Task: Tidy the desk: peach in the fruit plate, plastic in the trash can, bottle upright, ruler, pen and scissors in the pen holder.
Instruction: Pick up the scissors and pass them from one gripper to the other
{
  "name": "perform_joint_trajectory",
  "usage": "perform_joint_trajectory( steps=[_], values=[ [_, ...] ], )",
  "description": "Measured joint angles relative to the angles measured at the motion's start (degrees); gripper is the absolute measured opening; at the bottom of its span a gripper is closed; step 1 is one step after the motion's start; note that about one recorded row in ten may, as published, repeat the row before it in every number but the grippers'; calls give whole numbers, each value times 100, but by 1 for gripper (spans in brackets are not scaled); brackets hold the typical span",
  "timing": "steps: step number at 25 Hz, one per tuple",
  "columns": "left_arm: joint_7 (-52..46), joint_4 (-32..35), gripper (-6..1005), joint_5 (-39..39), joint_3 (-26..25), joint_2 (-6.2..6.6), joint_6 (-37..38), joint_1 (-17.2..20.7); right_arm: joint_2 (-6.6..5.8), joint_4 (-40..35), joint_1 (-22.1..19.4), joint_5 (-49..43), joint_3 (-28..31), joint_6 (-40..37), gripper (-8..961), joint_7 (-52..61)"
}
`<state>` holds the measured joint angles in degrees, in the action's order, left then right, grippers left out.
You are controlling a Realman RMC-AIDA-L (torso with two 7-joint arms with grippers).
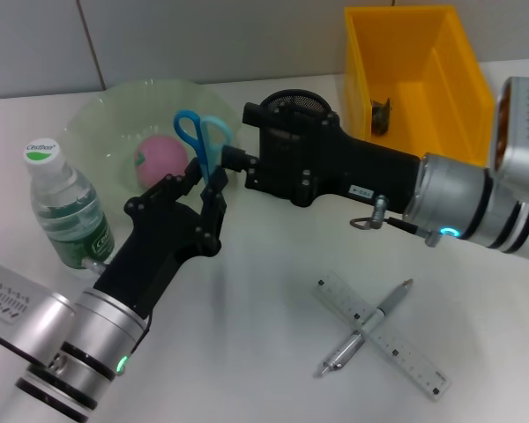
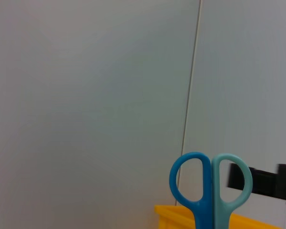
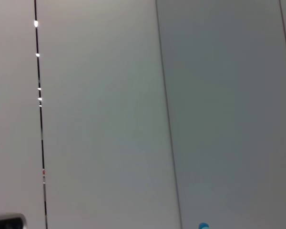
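Note:
My left gripper [image 1: 206, 182] is shut on the blades of the blue scissors [image 1: 203, 137] and holds them upright, handles up, above the table in front of the fruit plate. The handles also show in the left wrist view [image 2: 210, 186]. My right gripper [image 1: 239, 137] reaches in from the right, open, with its fingertips right beside the handles. The black mesh pen holder [image 1: 301, 100] stands behind the right gripper. The pink peach [image 1: 163, 159] lies in the pale green fruit plate [image 1: 101, 119]. The bottle [image 1: 66, 207] stands upright at the left. The ruler [image 1: 397, 345] and the pen [image 1: 370, 324] lie crossed on the table.
A yellow bin [image 1: 441, 62] stands at the back right with a small dark item [image 1: 381, 115] inside. A grey wall runs behind the table. The right forearm spans the table's middle right.

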<state>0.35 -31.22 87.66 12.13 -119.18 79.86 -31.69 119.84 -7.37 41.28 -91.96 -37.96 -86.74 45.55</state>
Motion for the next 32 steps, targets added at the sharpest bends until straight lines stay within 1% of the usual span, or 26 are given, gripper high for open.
perform_joint_trajectory(
  steps=[6,12,14,21,29,32],
  values=[
    [143,-135,232,19,-132,0,-214,-23,0,111,126,4,1,155,654,-66],
    [143,-144,232,324,-360,0,-331,39,6,339,329,4,-1,444,654,-226],
    [143,-144,232,324,-360,0,-331,39,6,391,368,3,-1,502,654,-271],
    [142,-156,233,743,-562,0,-376,166,5,444,408,3,1,581,654,-278],
    [190,-156,238,762,-577,0,-376,181,4,524,447,5,43,612,651,-282],
    [213,-156,240,762,-580,0,-376,174,4,536,464,5,31,623,522,-283]
  ],
)
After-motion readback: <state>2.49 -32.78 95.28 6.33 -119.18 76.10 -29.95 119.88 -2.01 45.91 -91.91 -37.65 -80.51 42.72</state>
